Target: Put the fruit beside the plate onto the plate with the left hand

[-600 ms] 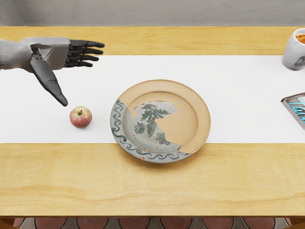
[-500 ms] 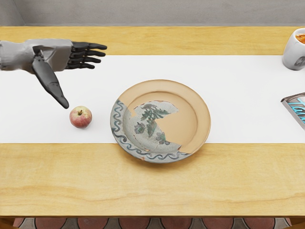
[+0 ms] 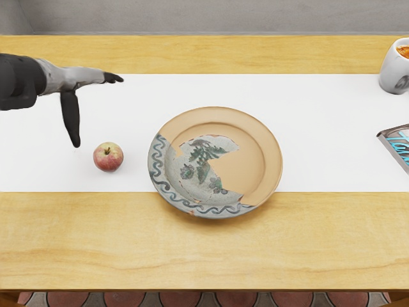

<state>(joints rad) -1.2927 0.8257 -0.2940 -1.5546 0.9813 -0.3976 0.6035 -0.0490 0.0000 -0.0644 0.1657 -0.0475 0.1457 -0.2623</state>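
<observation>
Apple (image 3: 108, 157) is what I am after, and it has not stirred. It sits left of the frame's middle on the white runner (image 3: 319, 109), just beside the left rim of the patterned plate (image 3: 271, 157) and not on it. My fingers (image 3: 113, 78) are stretched out straight and hold nothing. Half a second ago they showed as four separate dark digits. Now my left hand (image 3: 73, 80) has rolled at the wrist, so they stack edge-on and only one dark tip shows, pointing right in the upper left of the frame. My thumb (image 3: 70, 118) now hangs straight down, its tip up and left of the apple, near but apart. I judge the roll sets thumb against fingers for a grasp, though the hand must yet drop over the apple.
</observation>
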